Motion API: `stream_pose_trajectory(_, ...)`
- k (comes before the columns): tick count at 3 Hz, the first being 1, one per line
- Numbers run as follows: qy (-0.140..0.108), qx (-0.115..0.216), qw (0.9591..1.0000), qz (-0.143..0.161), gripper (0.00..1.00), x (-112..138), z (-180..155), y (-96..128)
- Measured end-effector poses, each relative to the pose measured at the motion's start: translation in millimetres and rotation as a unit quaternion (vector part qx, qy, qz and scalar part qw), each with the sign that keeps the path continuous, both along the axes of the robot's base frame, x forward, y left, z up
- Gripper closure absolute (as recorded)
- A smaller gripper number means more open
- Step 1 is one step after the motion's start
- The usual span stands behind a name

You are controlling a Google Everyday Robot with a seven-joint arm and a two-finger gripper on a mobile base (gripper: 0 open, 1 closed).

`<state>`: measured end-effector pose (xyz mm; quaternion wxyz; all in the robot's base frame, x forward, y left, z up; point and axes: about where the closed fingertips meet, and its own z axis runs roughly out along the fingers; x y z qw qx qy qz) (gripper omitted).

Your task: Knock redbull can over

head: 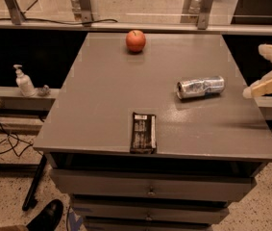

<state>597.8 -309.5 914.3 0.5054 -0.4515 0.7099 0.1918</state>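
Note:
The redbull can (pixel 200 87) lies on its side on the right part of the grey table (pixel 102 109), its shiny top end facing left. My gripper (pixel 258 73) is at the right edge of the view, past the table's right edge and apart from the can. Its two pale fingers (pixel 270 84) are spread apart and hold nothing.
A red apple (pixel 135 41) sits at the table's far middle. A flat black snack bar (pixel 142 132) lies near the front edge. A pump bottle (pixel 24 81) stands on a low shelf at left. Drawers are below the tabletop. A shoe (pixel 44 216) shows on the floor.

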Motion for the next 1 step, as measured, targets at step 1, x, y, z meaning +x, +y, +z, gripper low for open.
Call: stream_pose_trajectory(1,0.001,-0.002,1.0000,0.006,0.00,-2.6,1.5,-0.6)
